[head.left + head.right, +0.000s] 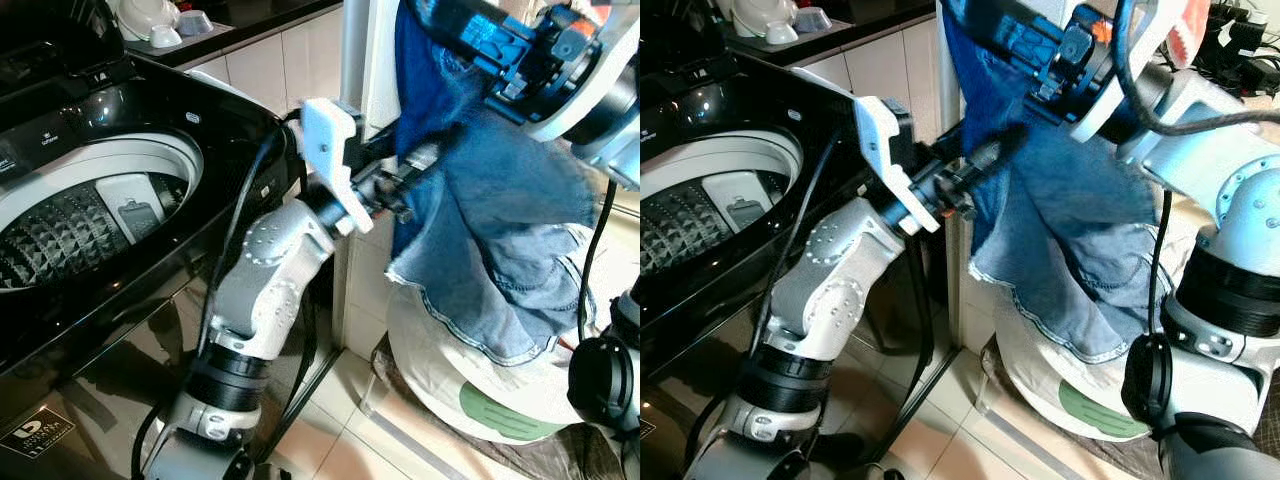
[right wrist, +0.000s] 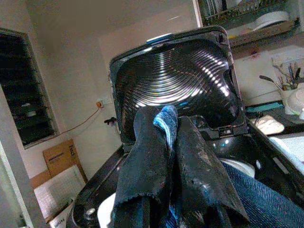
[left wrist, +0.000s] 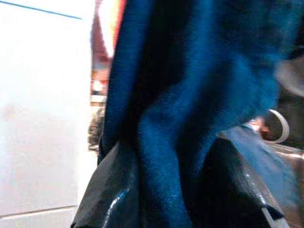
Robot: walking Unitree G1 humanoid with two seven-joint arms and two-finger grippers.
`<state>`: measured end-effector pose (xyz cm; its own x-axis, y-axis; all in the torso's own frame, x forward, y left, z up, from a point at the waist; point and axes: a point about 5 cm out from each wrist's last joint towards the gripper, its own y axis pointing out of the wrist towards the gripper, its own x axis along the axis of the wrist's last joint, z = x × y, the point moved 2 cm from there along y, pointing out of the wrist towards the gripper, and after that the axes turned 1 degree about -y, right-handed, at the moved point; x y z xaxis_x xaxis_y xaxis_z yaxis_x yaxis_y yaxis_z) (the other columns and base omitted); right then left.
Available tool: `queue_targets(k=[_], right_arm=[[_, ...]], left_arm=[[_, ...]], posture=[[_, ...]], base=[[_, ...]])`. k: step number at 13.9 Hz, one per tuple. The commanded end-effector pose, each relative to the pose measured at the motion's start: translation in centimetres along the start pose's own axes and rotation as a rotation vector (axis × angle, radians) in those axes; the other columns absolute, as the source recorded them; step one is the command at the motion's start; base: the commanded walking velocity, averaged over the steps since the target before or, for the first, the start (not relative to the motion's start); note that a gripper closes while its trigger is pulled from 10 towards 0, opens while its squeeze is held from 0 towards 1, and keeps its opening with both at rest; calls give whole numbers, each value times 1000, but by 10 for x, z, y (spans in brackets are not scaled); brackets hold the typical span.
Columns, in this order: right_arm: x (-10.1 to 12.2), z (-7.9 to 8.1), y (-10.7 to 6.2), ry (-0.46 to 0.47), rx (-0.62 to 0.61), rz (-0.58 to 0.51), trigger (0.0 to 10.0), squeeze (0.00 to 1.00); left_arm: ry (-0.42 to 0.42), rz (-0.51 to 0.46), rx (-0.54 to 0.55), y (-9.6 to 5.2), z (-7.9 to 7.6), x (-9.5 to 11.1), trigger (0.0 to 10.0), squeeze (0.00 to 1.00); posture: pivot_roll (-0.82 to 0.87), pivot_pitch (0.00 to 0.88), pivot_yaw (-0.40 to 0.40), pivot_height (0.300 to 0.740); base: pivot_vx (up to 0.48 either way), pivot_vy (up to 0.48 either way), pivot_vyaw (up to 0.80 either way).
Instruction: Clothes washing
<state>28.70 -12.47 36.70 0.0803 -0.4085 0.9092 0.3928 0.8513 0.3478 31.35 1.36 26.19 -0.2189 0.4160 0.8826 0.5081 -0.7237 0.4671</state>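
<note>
In the eye views, both arms are raised, holding the blue denim garment [image 1: 500, 230] at about 3 o'clock of the open washing machine [image 1: 100, 200]. In the left wrist view, the left gripper [image 3: 166, 185] is clenched on denim. In the right wrist view, the right gripper [image 2: 172, 142] pinches a denim fold, facing the machine's raised lid [image 2: 175, 80].

We cannot see the left gripper's [image 1: 425, 155] fingertips; the blue denim garment [image 1: 500, 220] folds over them, and its top runs off the upper edge. The left wrist picture is blurred, the cloth smearing into the fingers [image 3: 114, 190]. The washing machine's drum [image 1: 70, 225] is cut by the left edge. The white sack [image 1: 500, 400] beneath the denim is partly covered, its green label unreadable.
</note>
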Motion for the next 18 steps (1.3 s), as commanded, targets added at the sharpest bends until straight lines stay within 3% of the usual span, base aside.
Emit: queue_targets(k=[1,3,4,5,6,7,8,9,10,11,12,13,14,15,16,17,18], right_arm=[[7,9,1,-2,47,-40,10000,1000],[15,8,-2,-36,23,-68,10000,1000],[21,7,-4,-83,-3,-103,10000,0],[26,12,-5,-118,22,-136,10000,0],[30,20,-7,-151,65,-154,10000,0],[28,25,-8,-175,88,-144,10000,0],[25,25,-10,-191,77,-125,10000,0],[21,24,-11,-204,68,-110,10000,0],[11,24,-11,-218,60,-76,10000,0],[-1,24,-11,-243,45,-21,10000,0],[-7,24,-12,-255,42,6,10000,0],[-16,24,-13,-255,39,39,10000,0],[-28,22,-13,-254,19,95,10000,0],[-48,17,-13,-269,-22,205,10000,0],[-59,15,-16,-284,-43,294,10000,0],[-68,14,-19,-291,-56,356,10000,0],[-73,13,-21,-284,-61,383,10000,0]], left_arm=[[51,-19,75,-1,15,9,0,0],[185,-61,218,-8,54,37,0,0],[322,-86,308,-13,83,67,0,0],[501,-109,402,-16,108,103,0,0],[776,-165,533,-21,128,157,0,0],[1162,-293,744,-33,134,232,0,0],[1453,-338,866,-42,130,271,0,0],[1515,-275,879,-41,137,269,0,0],[1600,-106,881,-41,156,246,0,0],[1773,73,896,-48,176,215,0,0],[1799,169,891,-53,187,198,0,0],[1674,325,845,-58,200,165,0,0],[1491,572,780,-72,213,119,0,0],[1255,937,757,-109,227,64,10000,0],[1043,1120,822,-139,232,41,10000,0],[963,1221,825,-155,232,30,10000,0],[913,1238,837,-159,232,28,10000,1000]], posture=[[-83,0,52,740],[-81,0,57,740],[-78,0,59,740],[-74,0,60,740],[-72,0,65,740],[-70,0,69,740],[-69,0,73,740],[-69,0,73,740],[-75,0,80,740],[-79,0,86,740],[-82,0,88,740],[-81,0,84,740],[-81,0,85,740],[-89,0,92,740],[-92,0,95,740],[-94,0,96,740],[-95,0,97,740]], base=[[0,0,0],[0,0,0],[0,0,0],[0,0,0],[0,0,0],[0,0,0],[0,0,0],[0,0,0],[0,0,0],[0,0,0],[0,0,0],[0,0,0],[0,0,0],[0,0,0],[0,0,0],[0,0,0],[0,0,0]])
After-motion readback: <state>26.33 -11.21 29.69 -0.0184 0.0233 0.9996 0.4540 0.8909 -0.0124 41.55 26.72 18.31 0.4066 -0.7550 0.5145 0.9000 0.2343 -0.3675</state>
